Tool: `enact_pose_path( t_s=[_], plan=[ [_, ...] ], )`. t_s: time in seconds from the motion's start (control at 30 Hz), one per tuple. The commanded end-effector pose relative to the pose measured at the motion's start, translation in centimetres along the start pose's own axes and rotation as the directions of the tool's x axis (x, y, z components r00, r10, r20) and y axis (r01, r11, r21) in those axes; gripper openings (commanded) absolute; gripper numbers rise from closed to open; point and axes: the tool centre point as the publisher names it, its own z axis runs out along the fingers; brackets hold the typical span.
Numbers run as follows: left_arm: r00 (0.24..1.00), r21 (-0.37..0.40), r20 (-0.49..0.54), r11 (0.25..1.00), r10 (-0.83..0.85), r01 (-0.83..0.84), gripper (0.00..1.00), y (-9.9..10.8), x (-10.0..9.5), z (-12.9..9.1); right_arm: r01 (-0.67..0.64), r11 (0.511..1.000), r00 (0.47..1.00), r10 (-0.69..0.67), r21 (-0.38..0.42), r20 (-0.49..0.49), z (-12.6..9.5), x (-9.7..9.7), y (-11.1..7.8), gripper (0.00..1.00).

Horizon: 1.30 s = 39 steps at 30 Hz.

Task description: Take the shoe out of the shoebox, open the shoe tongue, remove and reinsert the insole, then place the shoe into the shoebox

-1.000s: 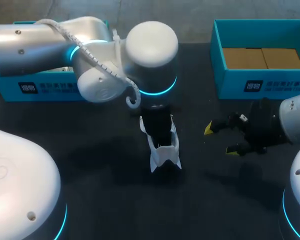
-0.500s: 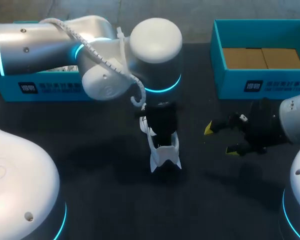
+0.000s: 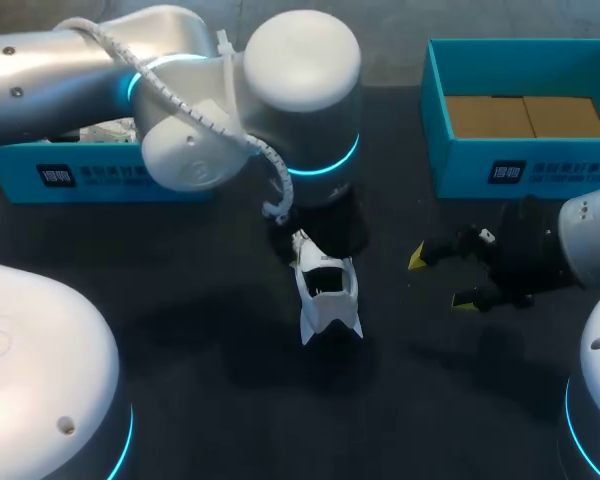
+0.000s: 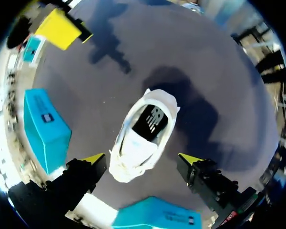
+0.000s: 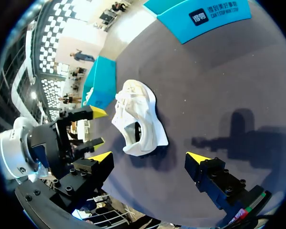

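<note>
White shoe (image 3: pixel 327 300), shown standing on its sole on the dark table (image 3: pixel 200 330), outside both teal boxes, between the left box (image 3: pixel 80 175) and the right box (image 3: pixel 480 160). Its mouth is laid open, and what appears to be a dark insole is exposed inside. In the last half second the left gripper (image 4: pixel 142 160) has been lifted out of the shoe's mouth. The tongue is therefore judged opened, with insole removal next. The left gripper's fingers are spread wide above the shoe and nothing is held. The right gripper (image 3: pixel 442 280) is poised to the shoe's side, well apart, likewise spread and empty.
</note>
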Motion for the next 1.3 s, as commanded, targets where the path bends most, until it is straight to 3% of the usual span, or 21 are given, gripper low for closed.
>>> enact_pose_path(
  t_s=[0.03,0.07,0.17,1.1,1.13,1.27,1.3],
  plan=[
    [0.978,-0.044,0.011,0.977,-0.210,0.210,1.00,0.3,0.9,-1.5,-0.002,1.000,1.000,0.002,-0.003,0.005,0.0,0.1,-0.2,1.00],
    [0.973,-0.076,0.016,0.970,-0.229,0.230,1.00,0.4,1.0,-1.7,-0.002,1.000,1.000,0.002,-0.003,0.005,0.0,0.1,-0.2,1.00],
    [0.957,-0.047,0.007,0.956,-0.290,0.290,1.00,0.6,1.3,-2.4,-0.002,1.000,1.000,0.002,-0.003,0.005,0.0,0.1,-0.2,1.00],
    [0.957,-0.047,0.007,0.956,-0.290,0.290,1.00,0.6,1.3,-2.4,-0.002,1.000,1.000,0.002,-0.003,0.005,0.0,0.1,-0.2,1.00],
    [0.924,-0.099,-0.002,0.920,-0.381,0.379,1.00,0.6,1.6,-2.4,-0.002,1.000,1.000,0.002,-0.003,0.005,0.0,0.1,-0.2,1.00],
    [0.829,-0.119,0.030,0.821,-0.559,0.558,1.00,0.2,3.0,-3.1,-0.002,1.000,1.000,0.002,-0.003,0.005,0.0,0.1,-0.2,1.00],
    [0.809,-0.176,0.046,0.792,-0.586,0.584,1.00,0.0,3.3,-3.2,-0.002,1.000,1.000,0.002,-0.003,0.005,0.0,0.1,-0.2,1.00]
  ],
)
